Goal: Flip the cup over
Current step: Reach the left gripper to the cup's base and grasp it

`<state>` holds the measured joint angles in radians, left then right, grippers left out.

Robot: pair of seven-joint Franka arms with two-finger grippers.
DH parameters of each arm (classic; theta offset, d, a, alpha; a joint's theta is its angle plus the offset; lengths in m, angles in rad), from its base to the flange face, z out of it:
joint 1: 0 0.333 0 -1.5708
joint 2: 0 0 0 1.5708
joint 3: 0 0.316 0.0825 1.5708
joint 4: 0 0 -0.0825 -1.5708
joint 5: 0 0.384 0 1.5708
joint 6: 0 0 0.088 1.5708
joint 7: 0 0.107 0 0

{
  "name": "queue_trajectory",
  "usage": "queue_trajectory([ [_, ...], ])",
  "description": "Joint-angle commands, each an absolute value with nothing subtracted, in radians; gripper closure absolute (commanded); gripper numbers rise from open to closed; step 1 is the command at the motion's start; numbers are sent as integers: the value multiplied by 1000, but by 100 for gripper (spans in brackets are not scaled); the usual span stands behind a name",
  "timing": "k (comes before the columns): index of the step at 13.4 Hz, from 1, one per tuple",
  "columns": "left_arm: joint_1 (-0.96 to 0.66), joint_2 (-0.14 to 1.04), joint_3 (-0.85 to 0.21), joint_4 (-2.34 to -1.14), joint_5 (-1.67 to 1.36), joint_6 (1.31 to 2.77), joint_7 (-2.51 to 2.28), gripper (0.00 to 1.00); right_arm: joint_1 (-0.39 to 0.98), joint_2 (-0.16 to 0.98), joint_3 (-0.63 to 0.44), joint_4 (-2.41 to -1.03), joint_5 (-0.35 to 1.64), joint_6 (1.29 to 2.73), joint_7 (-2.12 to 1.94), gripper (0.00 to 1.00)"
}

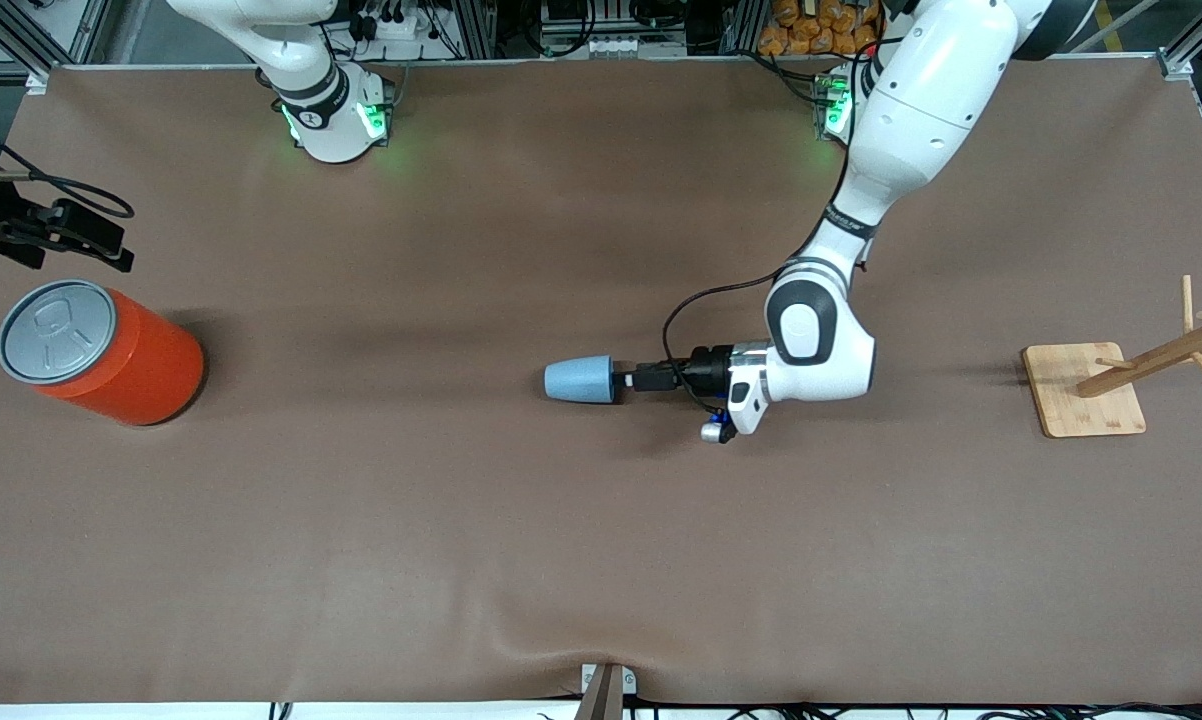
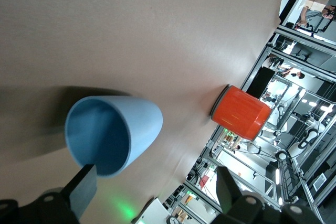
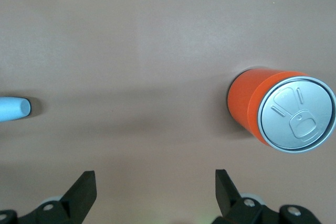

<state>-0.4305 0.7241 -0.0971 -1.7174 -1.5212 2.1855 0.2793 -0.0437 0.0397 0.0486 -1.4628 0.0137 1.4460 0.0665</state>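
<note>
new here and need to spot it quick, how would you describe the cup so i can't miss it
Start at the brown table and find the left arm reaching to its middle; the cup lies on its side at the tip of the left end effector, mouth toward it. It is small, light blue, tapered and handleless, unlike the big orange can with a grey lid at the right arm's end.

1. Even, bright overhead light falls on the brown table (image 1: pixel 461 520); no hard glare.
2. Soft shadows spread beside the orange can (image 1: pixel 111 352) and the cup (image 1: pixel 579 379).
3. Green glow marks both arm bases.
4. In the left wrist view the background racks look overexposed.
</note>
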Motion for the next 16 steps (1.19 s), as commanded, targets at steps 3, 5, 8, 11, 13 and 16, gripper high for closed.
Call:
queue_trajectory([
  [3, -462, 801, -92, -1645, -1566, 2212, 290, 2, -46, 49, 51, -1459, 26, 1447, 83, 0],
  [5, -479, 811, -91, -1618, -1575, 2212, 281, 6, -43, 57, 52, -1459, 32, 1448, 83, 0],
  [8, -491, 865, -91, -1562, -1582, 2227, 281, 8, -48, 57, 52, -1459, 34, 1447, 83, 0],
  [11, -514, 867, -91, -1562, -1624, 2250, 282, 19, -46, 57, 52, -1459, 35, 1447, 83, 0],
  [13, -535, 868, -91, -1562, -1640, 2263, 282, 70, -41, 57, 52, -1459, 35, 1445, 83, 0],
  [16, -540, 870, -86, -1560, -1671, 2275, 285, 100, -40, 57, 52, -1459, 35, 1448, 83, 0],
])
